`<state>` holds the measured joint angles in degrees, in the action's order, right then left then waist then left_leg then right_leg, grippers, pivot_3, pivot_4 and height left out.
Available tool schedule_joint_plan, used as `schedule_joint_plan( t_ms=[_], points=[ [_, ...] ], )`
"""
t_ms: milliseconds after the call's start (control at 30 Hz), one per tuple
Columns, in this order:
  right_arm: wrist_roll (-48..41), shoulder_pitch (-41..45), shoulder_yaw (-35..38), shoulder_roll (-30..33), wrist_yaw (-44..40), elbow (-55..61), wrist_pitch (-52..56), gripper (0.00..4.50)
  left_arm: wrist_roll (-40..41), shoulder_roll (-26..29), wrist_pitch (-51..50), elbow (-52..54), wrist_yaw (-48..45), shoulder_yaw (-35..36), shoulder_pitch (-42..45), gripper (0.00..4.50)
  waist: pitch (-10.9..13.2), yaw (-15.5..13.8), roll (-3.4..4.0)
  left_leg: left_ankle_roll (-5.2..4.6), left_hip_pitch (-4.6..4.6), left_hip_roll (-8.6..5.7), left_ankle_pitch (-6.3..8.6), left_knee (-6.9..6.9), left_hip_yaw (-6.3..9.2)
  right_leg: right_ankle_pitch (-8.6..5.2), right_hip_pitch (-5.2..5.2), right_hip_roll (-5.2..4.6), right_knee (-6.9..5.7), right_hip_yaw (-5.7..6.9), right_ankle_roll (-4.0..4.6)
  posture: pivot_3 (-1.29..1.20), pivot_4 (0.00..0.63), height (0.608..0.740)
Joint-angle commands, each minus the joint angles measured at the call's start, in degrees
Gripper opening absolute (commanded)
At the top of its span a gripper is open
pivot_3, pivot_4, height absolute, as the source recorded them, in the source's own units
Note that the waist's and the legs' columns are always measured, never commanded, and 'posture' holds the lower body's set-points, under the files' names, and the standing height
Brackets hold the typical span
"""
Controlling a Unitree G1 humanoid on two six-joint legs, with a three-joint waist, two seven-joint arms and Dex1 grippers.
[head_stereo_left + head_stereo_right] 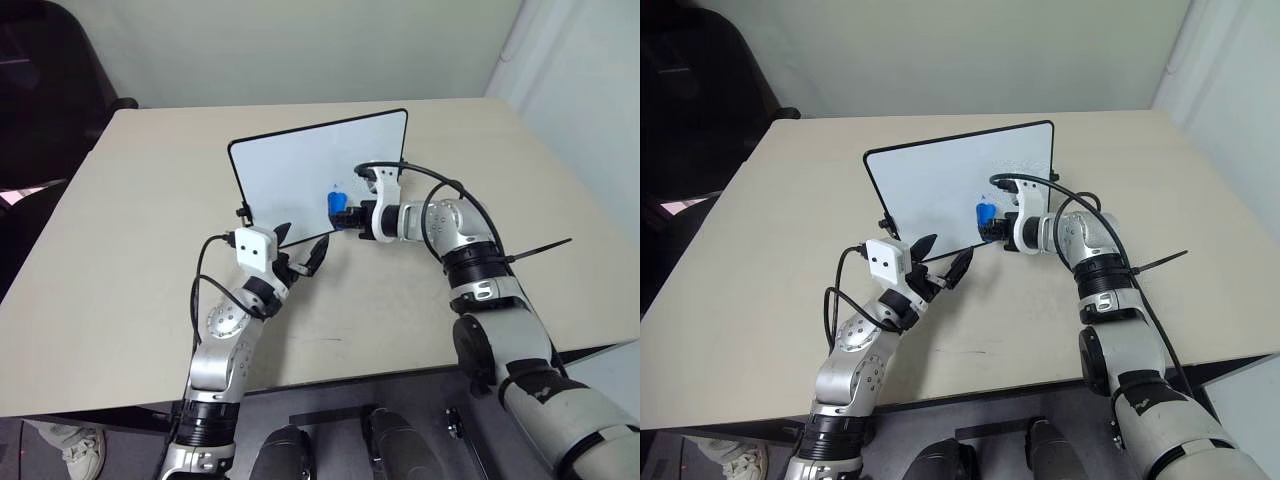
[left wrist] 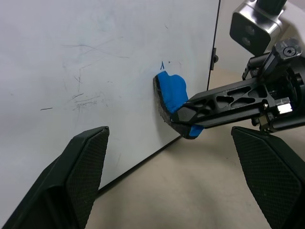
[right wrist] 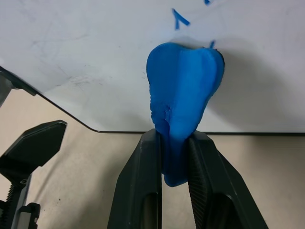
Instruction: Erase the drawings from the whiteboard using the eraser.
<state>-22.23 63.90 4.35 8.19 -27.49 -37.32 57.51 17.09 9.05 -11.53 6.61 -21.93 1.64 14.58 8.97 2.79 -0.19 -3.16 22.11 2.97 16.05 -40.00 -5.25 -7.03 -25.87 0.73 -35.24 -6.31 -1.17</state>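
Eraser is pinched tight in the right hand and pressed against the whiteboard, just under faint blue drawings. Left hand is held open, empty, near the lower edge. Unbraced, the propped board could perhaps be toppled by a hard stroke.

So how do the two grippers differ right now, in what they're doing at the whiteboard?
The right gripper is shut on the blue eraser, pressing it against the whiteboard beside the blue marks; the left gripper is open and holds nothing. The right one works on the board's face, while the left sits at the board's lower edge, its fingers spread. Both have two black fingers and point toward the board.
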Motion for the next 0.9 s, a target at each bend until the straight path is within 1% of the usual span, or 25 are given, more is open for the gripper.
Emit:
schedule_joint_plan(
  t_ms=[33, 167, 300, 367, 467, 533, 800, 900],
  points=[
    [0.1, 3.4, 3.6, 2.2, 1.4, -1.6, -3.6, 0.47, 0.1, 0.1, 1.4, 1.9, 0.0, 0.3, 0.8, 4.5, 0.0, -0.2, 0.0, 0.0, 0.0, 0.0, 0.0, 0.0, 0.0, 0.0, 0.0, -0.01, 0.0, -0.01, 0.0, 0.0, 0.15, 0.74],
    [-0.3, 4.9, 5.9, 3.2, 2.7, -4.1, -6.5, 0.47, 0.1, 0.2, 1.4, 1.8, 0.0, 0.4, 0.9, 4.5, 0.0, -0.3, 0.0, 0.0, 0.01, -0.01, -0.01, -0.01, 0.0, 0.02, 0.0, -0.02, -0.01, -0.02, 0.02, 0.0, 0.15, 0.74],
    [-1.1, 5.2, 6.8, 2.9, 2.3, -3.1, -6.9, 0.47, 0.1, 0.3, 1.4, 1.8, -0.1, 0.3, 1.0, 4.5, 0.0, -0.2, 0.0, 0.0, 0.0, -0.01, -0.02, -0.03, 0.0, 0.03, 0.0, -0.01, -0.05, -0.03, 0.05, 0.0, 0.15, 0.74],
    [-0.8, 4.9, 5.4, 2.4, 1.4, -1.9, -5.4, 0.47, 0.2, 0.3, 1.3, 1.9, -0.1, 0.3, 1.0, 4.5, 0.0, -0.1, 0.0, -0.01, 0.0, 0.0, -0.02, -0.03, -0.02, 0.03, -0.03, 0.0, -0.11, -0.03, 0.05, 0.0, 0.15, 0.74],
    [0.9, 2.8, 0.7, 1.1, -0.2, 0.8, -3.7, 0.47, 0.2, 0.2, 1.2, 1.9, -0.1, 0.2, 1.0, 4.5, 0.0, 0.1, 0.0, -0.01, 0.0, 0.01, -0.03, -0.03, -0.04, 0.03, -0.09, 0.0, -0.16, -0.04, 0.05, 0.0, 0.15, 0.74],
    [1.1, 1.8, -0.9, 0.0, -0.4, 1.9, -2.6, 0.47, 0.2, 0.1, 1.3, 1.9, -0.1, 0.1, 1.0, 4.5, 0.0, 0.4, 0.0, 0.0, 0.0, 0.04, -0.02, -0.02, -0.04, 0.03, -0.11, 0.03, -0.16, -0.03, 0.05, 0.0, 0.15, 0.74],
    [1.1, 1.5, -2.4, -0.8, -0.9, 4.5, -2.4, 0.47, 0.0, 0.3, 1.3, 2.4, 0.1, 0.3, 0.7, 4.5, 0.0, 0.3, 0.0, 0.02, 0.06, 0.07, -0.03, 0.0, -0.07, 0.03, -0.15, 0.04, -0.12, -0.01, 0.05, 0.0, 0.15, 0.74],
    [1.7, 2.3, -1.0, 0.0, 0.4, 2.0, -4.0, 0.47, 0.0, 0.3, 1.3, 2.7, 0.3, 0.3, 0.5, 4.5, 0.0, 0.3, 0.0, 0.02, 0.08, 0.07, -0.03, -0.01, -0.06, 0.03, -0.15, 0.03, -0.07, -0.01, 0.05, 0.0, 0.15, 0.74]
  ],
)
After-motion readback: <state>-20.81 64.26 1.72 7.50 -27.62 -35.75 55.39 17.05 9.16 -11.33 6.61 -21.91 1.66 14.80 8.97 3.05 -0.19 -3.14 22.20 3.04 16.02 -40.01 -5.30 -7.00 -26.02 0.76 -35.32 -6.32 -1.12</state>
